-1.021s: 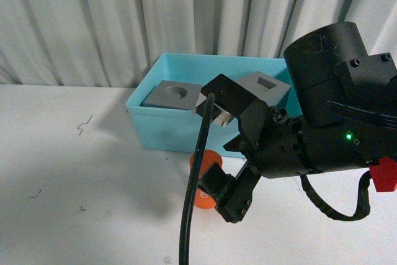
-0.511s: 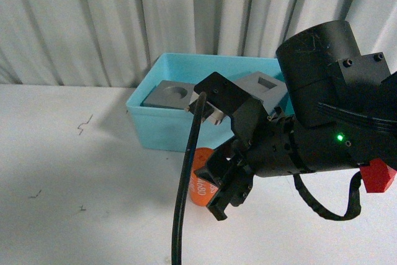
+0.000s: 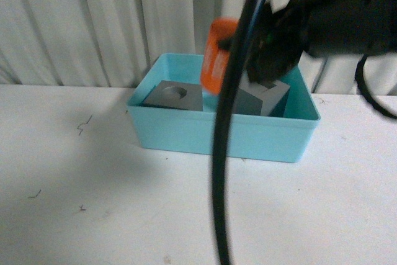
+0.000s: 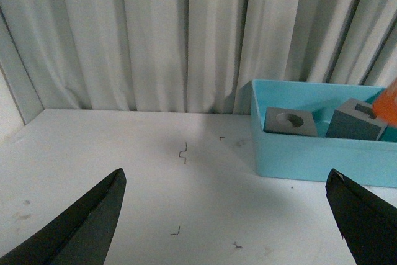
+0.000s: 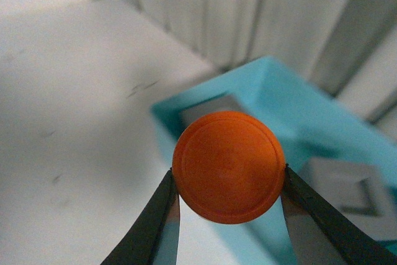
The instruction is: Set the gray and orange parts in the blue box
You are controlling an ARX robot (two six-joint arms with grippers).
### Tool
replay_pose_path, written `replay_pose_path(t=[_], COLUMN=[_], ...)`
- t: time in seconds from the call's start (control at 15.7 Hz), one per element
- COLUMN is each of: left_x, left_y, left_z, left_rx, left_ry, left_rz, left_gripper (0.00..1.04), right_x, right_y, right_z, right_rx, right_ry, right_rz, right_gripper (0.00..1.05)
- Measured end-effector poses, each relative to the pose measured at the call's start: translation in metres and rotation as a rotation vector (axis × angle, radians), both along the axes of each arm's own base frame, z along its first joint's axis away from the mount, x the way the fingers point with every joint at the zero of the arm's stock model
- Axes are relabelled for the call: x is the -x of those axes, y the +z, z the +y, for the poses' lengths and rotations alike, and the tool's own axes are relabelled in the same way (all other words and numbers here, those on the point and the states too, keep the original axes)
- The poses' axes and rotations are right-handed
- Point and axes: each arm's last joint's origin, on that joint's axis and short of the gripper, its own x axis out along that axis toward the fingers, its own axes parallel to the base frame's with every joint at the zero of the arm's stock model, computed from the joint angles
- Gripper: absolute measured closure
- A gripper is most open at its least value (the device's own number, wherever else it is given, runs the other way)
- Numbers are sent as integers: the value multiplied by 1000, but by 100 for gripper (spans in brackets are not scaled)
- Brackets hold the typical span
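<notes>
My right gripper [image 5: 228, 206] pinches the orange cylinder [image 5: 228, 167] between its 2 fingers [image 5: 162, 224], each pressed against the curved side, with a flat round end turned toward the wrist camera. In the front view the orange cylinder [image 3: 218, 56] hangs in the air above the far rim of the blue box [image 3: 205, 133], blurred, its long axis close to upright with a slight lean; I cannot read any markings on it. A thick black cable [image 3: 228, 153] drops across the middle of that view.

Inside the blue box lie 2 gray cubes: the cube with the round recess [image 3: 174, 95] sits in the left part, lying flat, and the cube with the square hole [image 3: 263, 97] stands just right of it, partly hidden behind the cable. The right half of the box floor is mostly hidden by its near wall.

My left gripper [image 4: 226, 215] is spread wide and holds nothing, its 2 dark fingers at opposite sides of the wrist view, above bare white table [image 3: 87, 184] well left of the box. White curtains [image 3: 93, 23] close off the far edge.
</notes>
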Motion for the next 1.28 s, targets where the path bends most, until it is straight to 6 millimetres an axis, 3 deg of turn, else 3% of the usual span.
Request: replay_pose_path(t=[0.13,0.19,0.45,0.57,0.7,1.02,1.28], left_x=[0,0,0,0,0,0,0], left_y=[0,0,0,0,0,0,0], left_z=[0,0,0,0,0,0,0], left_rx=[0,0,0,0,0,0,0], left_ry=[0,0,0,0,0,0,0], left_rz=[0,0,0,0,0,0,0], left_gripper=[7,7,7,7,7,7,7], right_x=[-26,-49,-85,-94,-95,-99,-105], right_y=[21,12,-3,-14,-39,-64,-104], right_z=[-18,-22,11,30,39,39,45], right_rx=[-27,-53,-141,-131,-104,-66,-9], right_ry=[-165,-255,-292,-298,-322,-375,-397], right_rz=[-67,-38,54,89,154,215,307], right_gripper=[63,63,63,64,64,64,64])
